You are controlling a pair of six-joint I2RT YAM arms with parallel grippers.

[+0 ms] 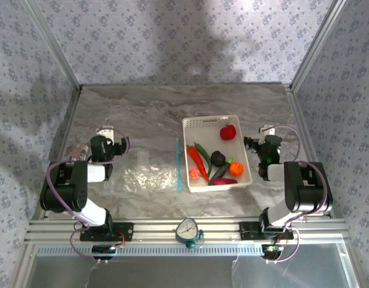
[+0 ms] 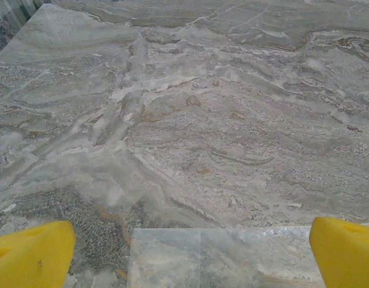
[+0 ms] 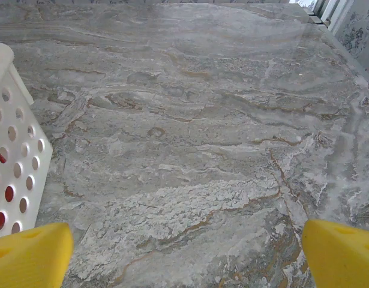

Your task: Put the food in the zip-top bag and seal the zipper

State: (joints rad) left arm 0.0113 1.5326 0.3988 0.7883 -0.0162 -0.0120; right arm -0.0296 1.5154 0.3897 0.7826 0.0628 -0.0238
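Right: your marble table carries the zip-top bag flat, left of centre; white basket just right of it. Left gripper and right gripper both gape, empty. Food sits in the basket; zipper edges the bag's right side.

Grey marbled table carrying a bag and a basket

The table is a veined grey slab, bare along its far edge. A clear zip-top bag lies flat left of centre, and its light-blue zipper runs near-to-far along the bag's right edge. Just right of that strip, slightly apart from it, stands a white perforated basket, turned a little askew.
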